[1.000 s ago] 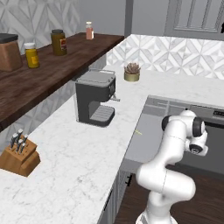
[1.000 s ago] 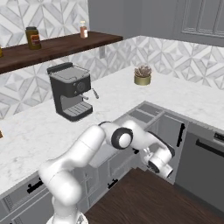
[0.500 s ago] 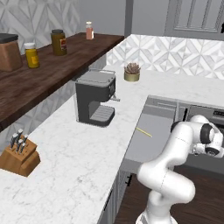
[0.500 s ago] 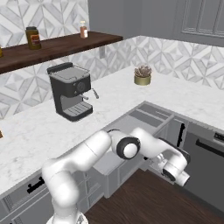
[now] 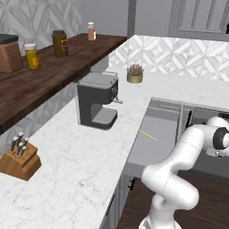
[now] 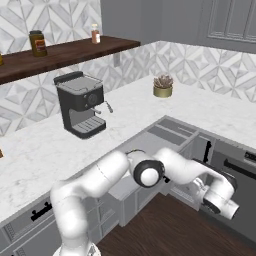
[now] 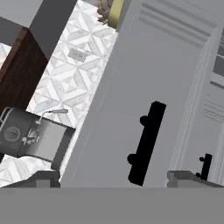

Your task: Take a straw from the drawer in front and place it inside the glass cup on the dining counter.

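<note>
— Status of the straw point(image 5: 147, 135)?
— Currently lying flat mid-floor of the open drawer point(image 5: 156, 147). Gripper point(image 7: 118, 177) fingers released, spread before the black bar handle point(image 7: 146, 142). I judge it light, thin, crushable; pinch gently mid-length.

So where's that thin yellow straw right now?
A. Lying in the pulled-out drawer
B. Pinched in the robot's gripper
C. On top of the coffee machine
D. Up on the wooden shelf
A: the straw lies loose on the grey floor of the open drawer, apart from the arm.
</note>
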Controlling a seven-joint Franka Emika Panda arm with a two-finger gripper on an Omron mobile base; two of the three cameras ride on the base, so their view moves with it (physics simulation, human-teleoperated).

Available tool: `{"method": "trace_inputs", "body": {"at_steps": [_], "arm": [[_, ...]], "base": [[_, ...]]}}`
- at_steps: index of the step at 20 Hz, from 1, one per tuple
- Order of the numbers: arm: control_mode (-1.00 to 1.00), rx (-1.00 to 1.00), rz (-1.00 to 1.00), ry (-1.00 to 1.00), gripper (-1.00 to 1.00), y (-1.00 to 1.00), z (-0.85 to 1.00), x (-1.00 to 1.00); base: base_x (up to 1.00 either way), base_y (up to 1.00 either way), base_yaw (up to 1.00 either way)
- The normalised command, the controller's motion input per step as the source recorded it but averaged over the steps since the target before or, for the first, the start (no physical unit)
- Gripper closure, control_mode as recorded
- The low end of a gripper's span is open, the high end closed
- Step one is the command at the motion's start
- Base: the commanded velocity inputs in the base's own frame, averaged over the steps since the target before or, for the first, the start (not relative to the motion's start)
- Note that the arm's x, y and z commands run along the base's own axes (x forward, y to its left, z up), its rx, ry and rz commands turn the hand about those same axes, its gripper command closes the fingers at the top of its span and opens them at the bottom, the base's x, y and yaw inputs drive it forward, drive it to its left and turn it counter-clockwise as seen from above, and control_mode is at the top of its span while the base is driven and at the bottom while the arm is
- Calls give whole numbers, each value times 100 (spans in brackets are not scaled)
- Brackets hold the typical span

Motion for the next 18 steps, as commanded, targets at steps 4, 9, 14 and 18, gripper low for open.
{"method": "trace_inputs", "body": {"at_steps": [4, 9, 14, 18], "arm": [[-100, -13, -2, 0, -100, 40, 100, -18], [-100, -21, -3, 3, -100, 76, 100, 0], [-100, -28, -7, 9, -100, 97, 100, 0], [-100, -34, -7, 20, -100, 100, 94, 1]], "base": [[0, 0, 0], [0, 0, 0], [0, 0, 0], [0, 0, 0]]}}
